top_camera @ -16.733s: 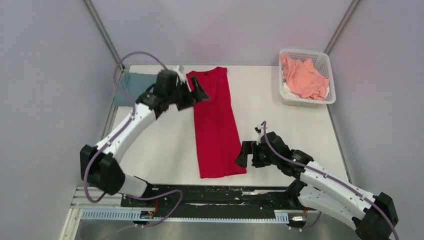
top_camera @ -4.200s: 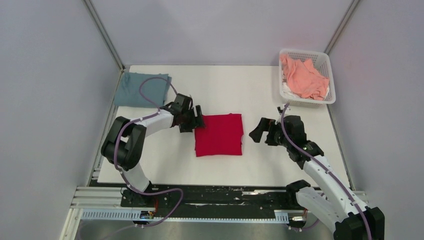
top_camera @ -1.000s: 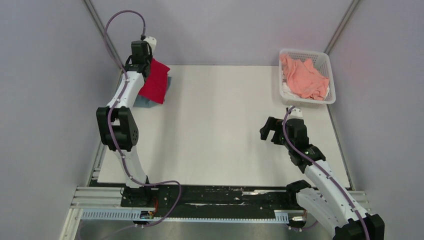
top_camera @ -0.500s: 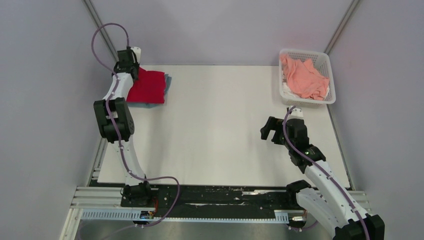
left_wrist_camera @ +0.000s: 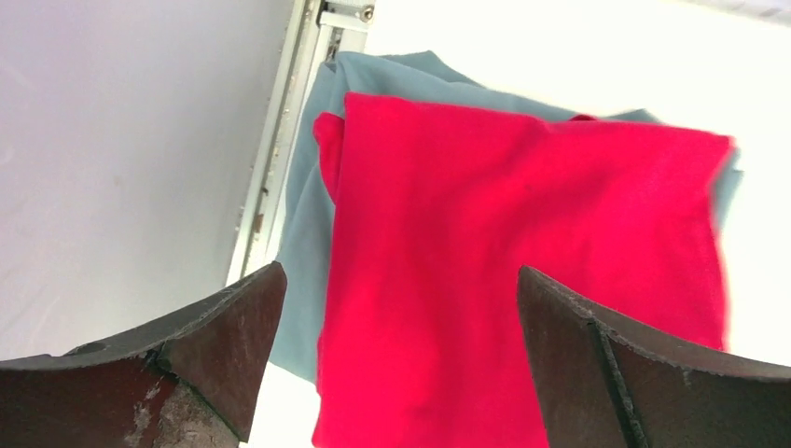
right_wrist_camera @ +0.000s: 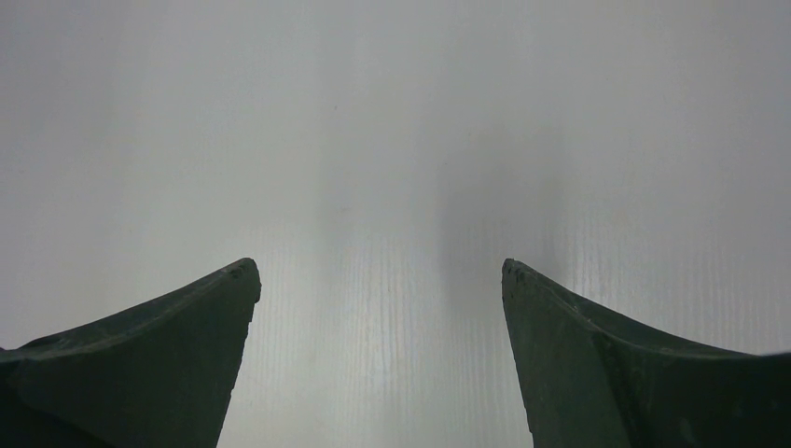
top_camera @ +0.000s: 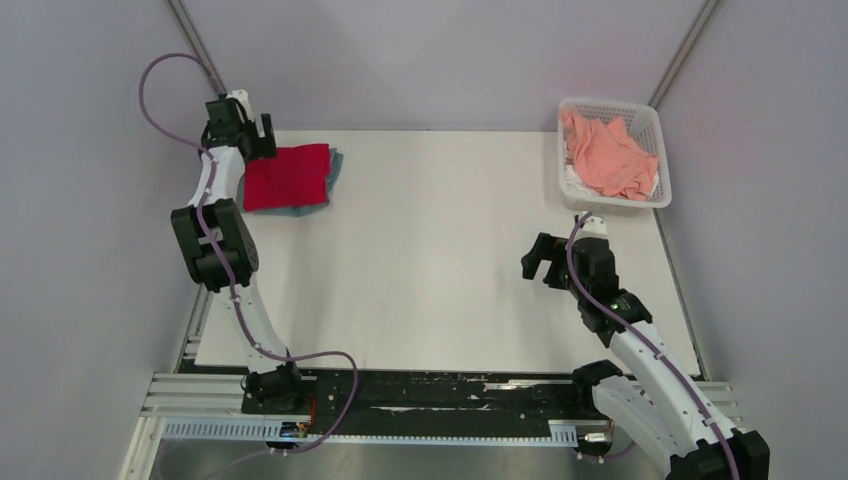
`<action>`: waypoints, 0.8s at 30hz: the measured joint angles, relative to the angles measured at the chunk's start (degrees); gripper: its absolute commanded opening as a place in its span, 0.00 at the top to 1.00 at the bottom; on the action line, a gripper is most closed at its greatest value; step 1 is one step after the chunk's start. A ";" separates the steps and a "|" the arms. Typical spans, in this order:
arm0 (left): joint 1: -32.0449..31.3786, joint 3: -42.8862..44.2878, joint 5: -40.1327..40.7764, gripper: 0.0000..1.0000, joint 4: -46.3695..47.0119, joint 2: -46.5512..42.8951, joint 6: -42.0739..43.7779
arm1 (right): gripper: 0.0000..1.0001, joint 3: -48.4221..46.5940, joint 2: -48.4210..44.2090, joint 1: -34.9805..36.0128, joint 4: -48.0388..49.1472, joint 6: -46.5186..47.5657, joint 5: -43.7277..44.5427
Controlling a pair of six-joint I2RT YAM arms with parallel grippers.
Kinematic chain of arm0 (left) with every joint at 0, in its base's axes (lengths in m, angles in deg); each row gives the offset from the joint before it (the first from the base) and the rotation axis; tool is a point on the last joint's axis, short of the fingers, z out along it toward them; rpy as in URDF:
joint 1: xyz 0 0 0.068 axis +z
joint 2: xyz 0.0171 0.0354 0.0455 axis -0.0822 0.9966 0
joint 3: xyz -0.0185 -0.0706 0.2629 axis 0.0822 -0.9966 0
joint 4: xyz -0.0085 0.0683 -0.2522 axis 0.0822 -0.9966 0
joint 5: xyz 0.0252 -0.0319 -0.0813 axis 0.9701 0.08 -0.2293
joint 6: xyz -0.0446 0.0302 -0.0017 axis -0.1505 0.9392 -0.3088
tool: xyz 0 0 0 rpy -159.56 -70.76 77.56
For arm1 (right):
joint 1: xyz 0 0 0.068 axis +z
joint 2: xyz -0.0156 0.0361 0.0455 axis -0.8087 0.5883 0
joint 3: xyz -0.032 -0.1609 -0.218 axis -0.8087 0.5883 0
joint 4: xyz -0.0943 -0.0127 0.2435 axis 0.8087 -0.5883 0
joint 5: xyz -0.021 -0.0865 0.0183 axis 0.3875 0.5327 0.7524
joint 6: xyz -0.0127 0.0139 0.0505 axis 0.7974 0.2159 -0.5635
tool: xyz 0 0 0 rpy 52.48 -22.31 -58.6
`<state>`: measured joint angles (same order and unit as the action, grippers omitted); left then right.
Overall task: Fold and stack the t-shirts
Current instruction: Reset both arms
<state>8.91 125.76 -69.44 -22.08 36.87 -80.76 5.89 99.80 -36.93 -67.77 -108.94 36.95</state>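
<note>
Left gripper (left_wrist_camera: 396, 280): jaws spread wide with nothing between them. It hangs over the far-left corner of the desk (top_camera: 430, 260), above the wall-side edge of the stack.
Right gripper (top_camera: 535, 262): jaws likewise spread and empty, poised over bare desk on the right, well apart from any cloth.
Red t-shirt (top_camera: 288, 176): folded to a rough square and lying flat on top of the blue-grey t-shirt. Neither gripper touches it.
Blue-grey t-shirt (left_wrist_camera: 303, 243): folded, bottom of the stack. It shows as a strip along the wall side and a sliver at the opposite edge, so the red one sits slightly offset rather than squared.
Pink t-shirt (top_camera: 605, 155): crumpled in the basket (top_camera: 612, 103) at the far-right corner, not yet folded.
Step in hand (judgement): releasing the red t-shirt onto the stack and clearing the left gripper.
Method advised: raise the left gripper straight up with jaws apart before swinging it away. Sideways travel at cloth height risks catching the red edge and pulling the fold open.
Defect noted: the left wrist view shows a small tucked lip at the red t-shirt's wall-side corner. It is tolerable, though a light press would flatten it.
Risk: the stack lies close to the desk's left rail, so a drag toward the wall could push cloth over the edge.
Outstanding: the pink t-shirt has to be fetched. The right gripper is the nearer of the two.
</note>
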 measured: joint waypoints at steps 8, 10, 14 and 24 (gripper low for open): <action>0.39 -14.75 -14.03 0.00 5.73 -21.38 -17.03 | 0.00 -0.02 -2.69 0.00 -0.09 -1.25 -0.02; -0.63 -20.70 -16.28 0.00 8.83 -27.56 -21.55 | 0.00 -0.02 -2.82 0.00 -0.22 -2.10 -0.02; -7.87 -39.41 -15.52 0.00 14.08 -42.49 -29.29 | 0.00 -0.02 -2.99 0.00 -0.48 -3.61 -0.28; -35.54 -78.38 -12.50 0.00 13.94 -68.37 -36.06 | 0.00 3.08 -8.09 0.00 -0.92 -6.69 1.99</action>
<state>-26.63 47.38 -81.94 -8.13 -31.49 -116.82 8.97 91.71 -36.93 -68.69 -115.63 38.94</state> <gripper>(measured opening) 1.000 0.998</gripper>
